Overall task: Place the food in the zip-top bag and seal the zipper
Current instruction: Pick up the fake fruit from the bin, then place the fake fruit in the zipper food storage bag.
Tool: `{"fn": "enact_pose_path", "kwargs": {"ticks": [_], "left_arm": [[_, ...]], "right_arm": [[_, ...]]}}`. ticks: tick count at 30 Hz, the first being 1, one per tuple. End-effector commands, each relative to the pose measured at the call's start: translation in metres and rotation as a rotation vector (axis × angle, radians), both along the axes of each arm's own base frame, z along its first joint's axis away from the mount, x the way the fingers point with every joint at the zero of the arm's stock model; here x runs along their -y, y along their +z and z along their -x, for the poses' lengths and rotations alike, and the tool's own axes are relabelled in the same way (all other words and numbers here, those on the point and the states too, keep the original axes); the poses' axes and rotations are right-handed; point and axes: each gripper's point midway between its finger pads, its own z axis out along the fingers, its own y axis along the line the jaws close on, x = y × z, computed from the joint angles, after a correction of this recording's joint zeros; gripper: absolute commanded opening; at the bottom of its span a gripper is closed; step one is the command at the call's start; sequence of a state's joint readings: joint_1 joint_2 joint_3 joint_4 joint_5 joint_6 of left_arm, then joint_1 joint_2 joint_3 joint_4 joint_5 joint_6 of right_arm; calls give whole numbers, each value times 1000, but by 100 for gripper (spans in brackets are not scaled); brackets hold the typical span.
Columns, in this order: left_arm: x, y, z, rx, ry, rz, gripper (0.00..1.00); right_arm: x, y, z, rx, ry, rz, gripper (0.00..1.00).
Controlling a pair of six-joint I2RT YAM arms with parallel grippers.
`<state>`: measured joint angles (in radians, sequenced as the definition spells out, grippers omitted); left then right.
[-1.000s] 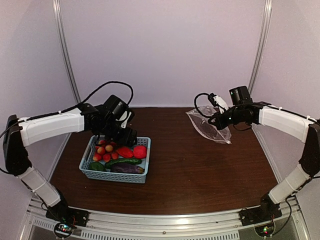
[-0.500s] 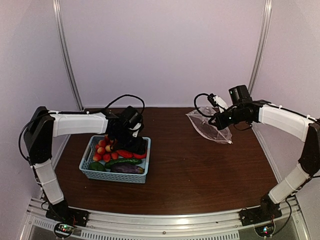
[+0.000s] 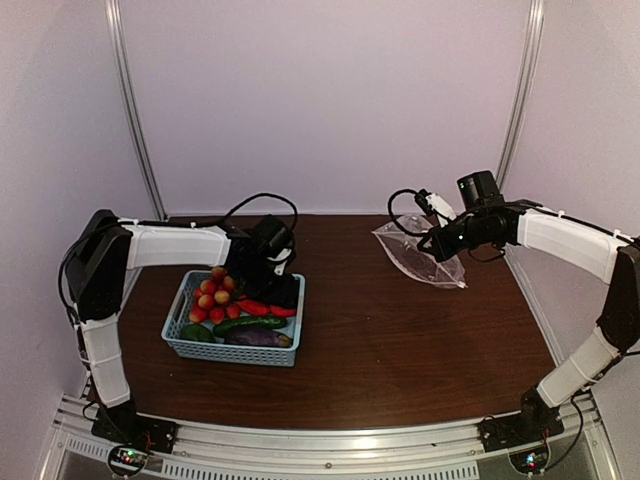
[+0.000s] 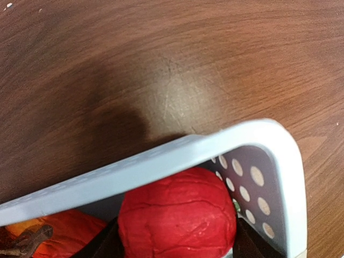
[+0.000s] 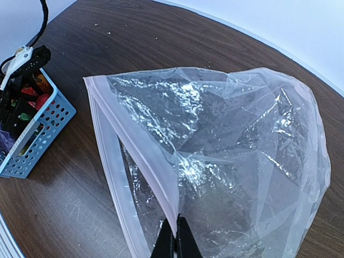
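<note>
While low in basket point(image 4: 161, 156), left gripper point(image 4: 171, 248) wide around red food point(image 4: 177, 207); right gripper point(image 5: 175, 240) tight on bag point(image 5: 231, 140).

A light-blue basket point(image 3: 230, 352), dotted with round holes, is showing off red and orange cherry tomatoes point(image 3: 212, 298), a red pepper point(image 3: 258, 308), a green cucumber point(image 3: 250, 323) and a dark purple eggplant point(image 3: 258, 339) against the dark brown, wood-grained surface point(image 3: 400, 330). A clear, glinting bag point(image 5: 231, 161) is carrying a pale pinkish-white strip point(image 5: 137, 148) along its mouth. White shells are covering the left arm point(image 3: 175, 244) and right arm point(image 3: 560, 240) between black joints.
</note>
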<state>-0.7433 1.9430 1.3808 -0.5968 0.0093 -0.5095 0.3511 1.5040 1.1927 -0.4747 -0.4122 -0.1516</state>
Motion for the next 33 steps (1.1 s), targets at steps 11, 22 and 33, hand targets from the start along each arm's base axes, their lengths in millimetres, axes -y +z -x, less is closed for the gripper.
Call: {"fn": "enact_pose_path", "kwargs": {"ticks": [11,22,33], "left_arm": [[-15,127,-7,249,36,113,56],[60,250,35,482,-184,617,49],[177,290,72,515,-382,973,45]], "right_arm": [[2,14,1,27,-2,-10,0],[-13,41,4,-19,17,-116,0],[-34,65,11,-101,65,-254,0]]}}
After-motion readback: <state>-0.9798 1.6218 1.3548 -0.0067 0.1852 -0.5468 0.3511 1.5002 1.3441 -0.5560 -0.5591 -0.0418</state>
